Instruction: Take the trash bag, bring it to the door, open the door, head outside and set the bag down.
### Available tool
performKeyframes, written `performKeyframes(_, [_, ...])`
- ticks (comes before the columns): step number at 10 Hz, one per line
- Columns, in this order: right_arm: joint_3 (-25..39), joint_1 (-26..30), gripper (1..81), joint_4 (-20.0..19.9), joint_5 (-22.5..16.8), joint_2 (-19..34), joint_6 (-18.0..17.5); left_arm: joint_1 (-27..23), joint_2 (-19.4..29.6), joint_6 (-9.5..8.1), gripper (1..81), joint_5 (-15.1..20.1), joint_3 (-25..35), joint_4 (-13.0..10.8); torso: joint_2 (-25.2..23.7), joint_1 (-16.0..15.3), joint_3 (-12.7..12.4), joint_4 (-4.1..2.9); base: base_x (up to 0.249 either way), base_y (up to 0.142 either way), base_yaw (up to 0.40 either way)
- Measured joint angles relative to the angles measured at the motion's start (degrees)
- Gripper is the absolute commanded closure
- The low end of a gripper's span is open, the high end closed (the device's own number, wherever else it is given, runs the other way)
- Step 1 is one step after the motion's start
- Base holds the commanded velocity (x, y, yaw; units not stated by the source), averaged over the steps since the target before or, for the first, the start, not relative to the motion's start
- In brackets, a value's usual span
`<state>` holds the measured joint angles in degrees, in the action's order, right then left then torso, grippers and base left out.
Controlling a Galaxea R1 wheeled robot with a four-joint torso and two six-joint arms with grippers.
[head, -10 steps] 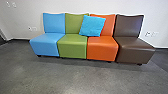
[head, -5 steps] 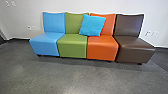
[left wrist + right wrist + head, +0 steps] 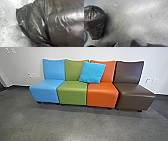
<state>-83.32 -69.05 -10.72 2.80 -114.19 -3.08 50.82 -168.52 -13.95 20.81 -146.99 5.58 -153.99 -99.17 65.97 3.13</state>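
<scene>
Clearly I'm indoors, so the outdoor part of the job is all left to do. Grey floor spreads across my near ground, and a pale wall closes off the far side. Against it stands a row of seats, running from blue at left to brown at right. The black trash bag is over the speckled floor, right up close to my left wrist camera and farther from the right one. Whether it's lifted or resting I can't tell, so I won't count the pick-up as done. Nor can I tell, on either arm, if the jaws are wide, narrow or holding it. Carrying to the door, opening it and setting down outside remain. Smaller, a blue cushion leans between green and orange backs; wall outlets sit far left.
</scene>
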Motion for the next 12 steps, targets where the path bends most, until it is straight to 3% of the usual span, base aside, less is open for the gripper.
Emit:
performKeyframes(6, [-0.99, -0.02, 1.0, 0.0, 0.0, -0.56, 0.0, 0.83, -0.22, 0.2, 81.1, -0.8, -1.68, -0.41, 0.15, 0.09, 0.0, 0.0, 0.0, 0.0, 0.0])
performKeyframes(9, [-1.95, -0.16, 1.0, 0.02, 0.0, -1.39, 0.0, 1.63, -0.2, 0.39, 81.1, -0.74, -1.71, -2.67, 4.68, 2.9, 0.0, 0.0, 0.0, 0.0, 0.0])
performKeyframes(12, [-3.91, -0.35, 1.0, 0.02, 0.17, -3.28, 0.0, 1.77, -0.13, 0.41, 81.1, 0.4, -1.62, -2.94, 10.25, 6.27, -0.13, 0.0, 0.0, 0.0, 0.0])
